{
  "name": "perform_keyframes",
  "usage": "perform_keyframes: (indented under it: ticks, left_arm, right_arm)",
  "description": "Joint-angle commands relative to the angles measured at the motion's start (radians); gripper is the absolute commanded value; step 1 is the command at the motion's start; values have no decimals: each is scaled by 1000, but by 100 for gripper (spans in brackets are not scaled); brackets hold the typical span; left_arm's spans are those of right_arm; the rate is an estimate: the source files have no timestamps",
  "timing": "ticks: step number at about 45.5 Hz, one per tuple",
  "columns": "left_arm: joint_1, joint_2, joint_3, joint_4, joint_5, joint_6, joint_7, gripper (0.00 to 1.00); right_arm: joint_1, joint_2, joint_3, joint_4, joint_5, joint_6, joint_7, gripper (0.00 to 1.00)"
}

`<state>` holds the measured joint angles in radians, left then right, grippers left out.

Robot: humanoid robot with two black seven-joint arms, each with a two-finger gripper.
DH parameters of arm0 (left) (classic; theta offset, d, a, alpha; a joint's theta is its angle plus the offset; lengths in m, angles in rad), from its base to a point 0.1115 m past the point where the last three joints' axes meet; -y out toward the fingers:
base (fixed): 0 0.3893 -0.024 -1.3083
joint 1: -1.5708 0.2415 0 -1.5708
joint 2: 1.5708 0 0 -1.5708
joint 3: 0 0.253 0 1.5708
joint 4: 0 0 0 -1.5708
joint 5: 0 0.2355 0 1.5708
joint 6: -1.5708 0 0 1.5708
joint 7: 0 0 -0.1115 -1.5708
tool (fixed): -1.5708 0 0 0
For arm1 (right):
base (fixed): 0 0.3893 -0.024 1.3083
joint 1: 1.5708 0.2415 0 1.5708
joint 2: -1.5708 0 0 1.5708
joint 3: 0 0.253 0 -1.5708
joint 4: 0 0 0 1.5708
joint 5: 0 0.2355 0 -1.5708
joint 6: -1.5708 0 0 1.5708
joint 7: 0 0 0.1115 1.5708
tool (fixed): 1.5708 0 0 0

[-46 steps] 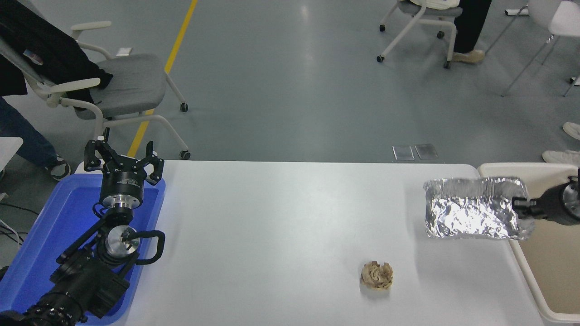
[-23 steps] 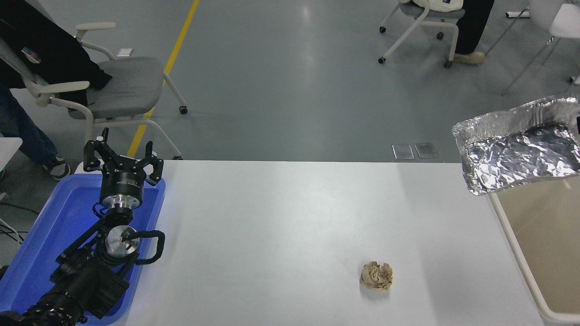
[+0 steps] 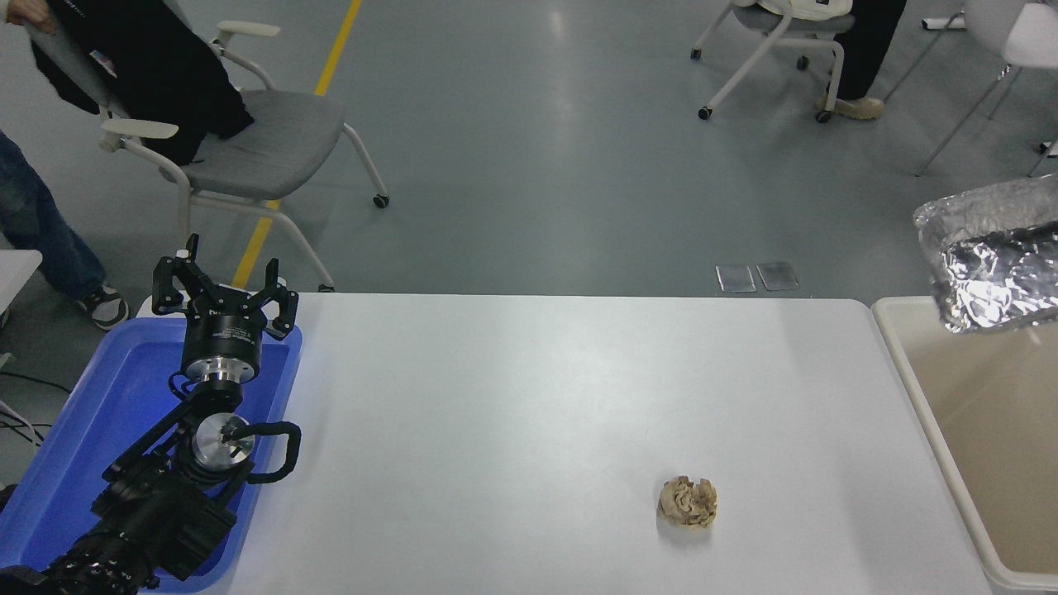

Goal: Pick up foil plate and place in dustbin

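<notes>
Moved: foil plate [image 3: 996, 256] has shifted further right, now partly cut off by the frame edge, raised above the dustbin [image 3: 897, 355].
Right gripper: out of view; grip cannot be told.
Left gripper [image 3: 223, 291]: parked over blue tray [image 3: 74, 421], fingers spread.
Table [image 3: 529, 430]: white; tan paper wad [image 3: 687, 501] near front.
Room: grey floor, chairs.
Plate: shiny, crinkled, tilted.

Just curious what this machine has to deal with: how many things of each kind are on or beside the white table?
Foil plate, held up over the bin: 1
Beige bin: 1
Blue tray: 1
Paper wad: 1
Total: 4
</notes>
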<state>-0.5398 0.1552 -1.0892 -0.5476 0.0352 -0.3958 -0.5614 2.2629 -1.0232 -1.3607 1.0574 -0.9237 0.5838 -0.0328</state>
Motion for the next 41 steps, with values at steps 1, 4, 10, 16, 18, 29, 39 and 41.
perform_keyframes:
  ticks: [1, 4, 10, 16, 18, 29, 39, 41]
  left_arm:
    - [0, 0, 0, 0, 0, 0, 0, 99]
    - [0, 0, 0, 0, -1, 0, 0, 99]
    - [0, 0, 0, 0, -1, 0, 0, 99]
    - [-2, 0, 0, 0, -1, 0, 0, 99]
    - [-2, 0, 0, 0, -1, 0, 0, 99]
    - [-2, 0, 0, 0, -1, 0, 0, 99]
    - [-2, 0, 0, 1, -1, 0, 0, 99]
    - [-2, 0, 0, 0, -1, 0, 0, 99]
  right_arm:
    - [-394, -93, 168, -279, -76, -162, 86, 0]
    - [-584, -92, 280, -333, -75, -237, 96, 0]
    - [-935, -54, 572, -411, -69, -347, 93, 0]
    - [-1221, 52, 856, -554, -58, -409, 90, 0]
    - [-1324, 106, 966, -618, -43, -411, 86, 0]
    - [-1527, 261, 1183, -734, 3, -443, 76, 0]
    - [-1590, 325, 1183, -809, 197, -443, 76, 0]
    - [-1593, 327, 1183, -809, 203, -443, 76, 0]
